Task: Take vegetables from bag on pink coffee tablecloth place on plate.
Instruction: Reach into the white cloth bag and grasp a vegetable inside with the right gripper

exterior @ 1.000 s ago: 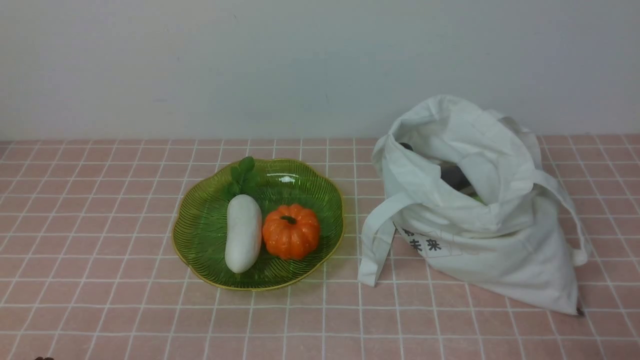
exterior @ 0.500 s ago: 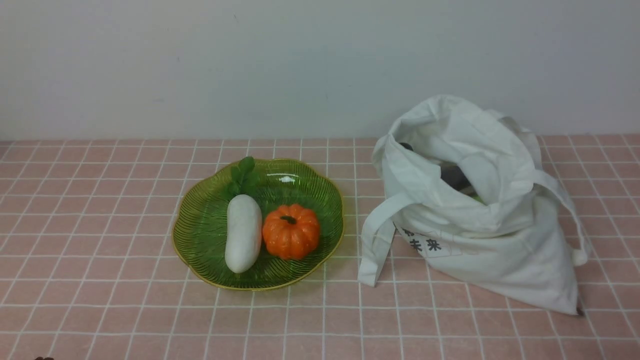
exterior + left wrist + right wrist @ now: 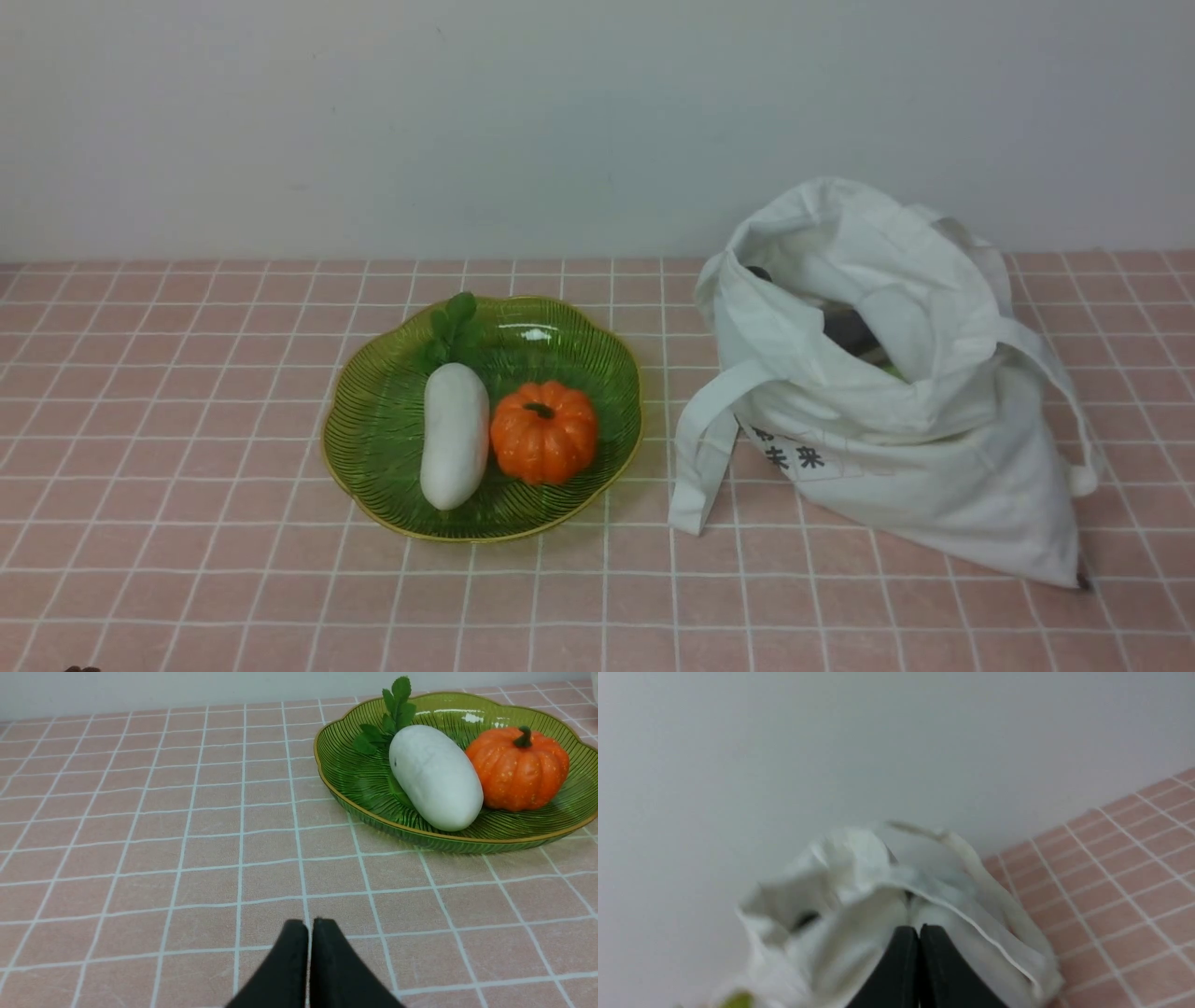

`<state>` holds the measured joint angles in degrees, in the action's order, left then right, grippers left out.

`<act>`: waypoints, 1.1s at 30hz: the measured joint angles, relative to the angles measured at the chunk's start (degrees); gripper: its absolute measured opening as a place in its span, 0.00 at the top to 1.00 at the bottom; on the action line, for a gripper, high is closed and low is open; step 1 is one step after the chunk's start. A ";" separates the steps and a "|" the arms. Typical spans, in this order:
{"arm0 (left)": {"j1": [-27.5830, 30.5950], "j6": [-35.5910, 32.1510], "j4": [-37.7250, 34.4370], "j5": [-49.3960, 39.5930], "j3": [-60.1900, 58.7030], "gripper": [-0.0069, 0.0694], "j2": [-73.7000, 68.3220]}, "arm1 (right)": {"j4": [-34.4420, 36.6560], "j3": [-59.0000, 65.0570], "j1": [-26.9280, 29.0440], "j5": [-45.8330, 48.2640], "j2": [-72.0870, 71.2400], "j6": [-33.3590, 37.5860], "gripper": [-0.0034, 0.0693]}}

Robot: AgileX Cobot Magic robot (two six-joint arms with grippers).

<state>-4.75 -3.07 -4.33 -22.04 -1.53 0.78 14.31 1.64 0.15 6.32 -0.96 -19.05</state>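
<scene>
plate (image 3: 373,439) rim left, bag (image 3: 934,467) strap right; tablecloth (image 3: 667,373) strip showing between

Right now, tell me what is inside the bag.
Inside the bag, a dark grey shape and a green sliver show at the mouth; cloth folds hide everything else.

Front view | change found: none | plate (image 3: 373,439), white radish (image 3: 455,448), pumpkin (image 3: 543,444), bag (image 3: 934,467): positions match both earlier frames
</scene>
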 joint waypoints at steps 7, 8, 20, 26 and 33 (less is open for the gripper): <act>0.00 0.00 0.00 0.00 0.00 0.92 0.00 | 12.65 0.00 0.00 -7.97 0.00 -2.98 0.97; 0.00 0.00 0.00 0.00 0.00 0.92 0.00 | 12.87 0.00 0.00 -8.26 0.00 -2.95 0.97; 0.00 0.00 0.00 0.00 0.00 0.92 0.00 | 7.14 -16.30 -2.36 -5.51 4.06 -4.90 0.97; 0.00 0.00 0.00 0.00 0.00 0.92 0.00 | -3.81 -39.54 -6.22 21.26 23.55 1.14 0.97; 0.00 0.00 0.00 0.00 0.00 0.92 0.00 | -3.56 -59.02 -8.62 49.48 46.91 14.19 0.97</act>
<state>-4.75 -3.07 -4.33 -22.04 -1.53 0.78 10.75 -57.38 -8.47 55.80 45.95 -4.86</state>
